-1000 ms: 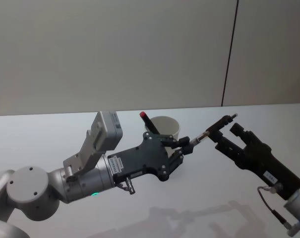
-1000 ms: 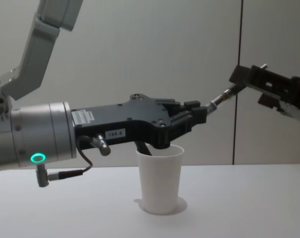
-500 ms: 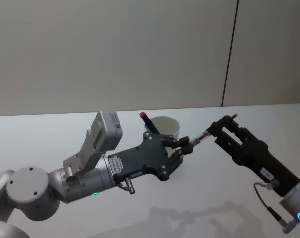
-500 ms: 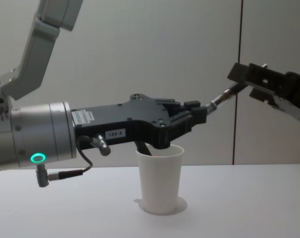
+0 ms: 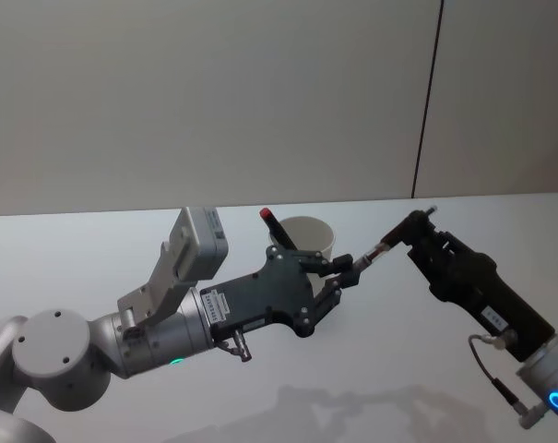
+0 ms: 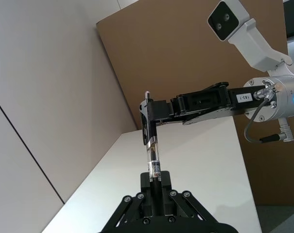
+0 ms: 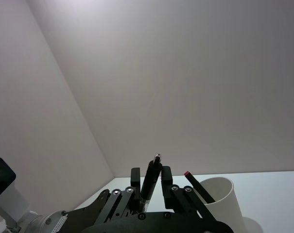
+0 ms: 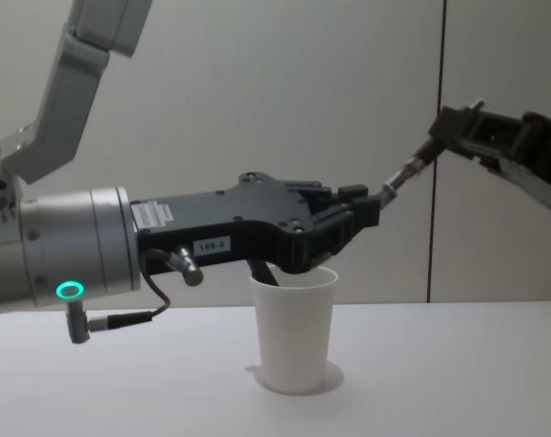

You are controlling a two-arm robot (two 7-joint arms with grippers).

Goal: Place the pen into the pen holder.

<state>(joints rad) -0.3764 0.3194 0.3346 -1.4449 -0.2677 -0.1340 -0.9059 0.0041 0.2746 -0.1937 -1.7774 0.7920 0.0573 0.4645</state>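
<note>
My left gripper [image 5: 350, 268] hangs just above the pen holder, shut on the lower end of a slim pen [image 5: 375, 251] with a clear barrel. The pen slants up and to the right. Its far end meets the tip of my right gripper [image 5: 412, 224], which reaches in from the right. In the chest view the left gripper [image 8: 371, 208] holds the pen [image 8: 404, 173] over the white paper cup [image 8: 293, 332], and the right gripper [image 8: 446, 127] is higher. The pen holder [image 5: 311, 235] stands upright on the table.
A dark pen with a red tip [image 5: 274, 226] leans inside the cup. The white table [image 5: 380, 369] lies open in front of and beside the cup. Behind it is a plain wall with a dark vertical seam [image 5: 426, 101].
The right gripper has nearly closed and now shows a narrower outline, its tip a little higher at the pen's end. The left arm and cup have not moved, but the pen has tilted a little more upright.
</note>
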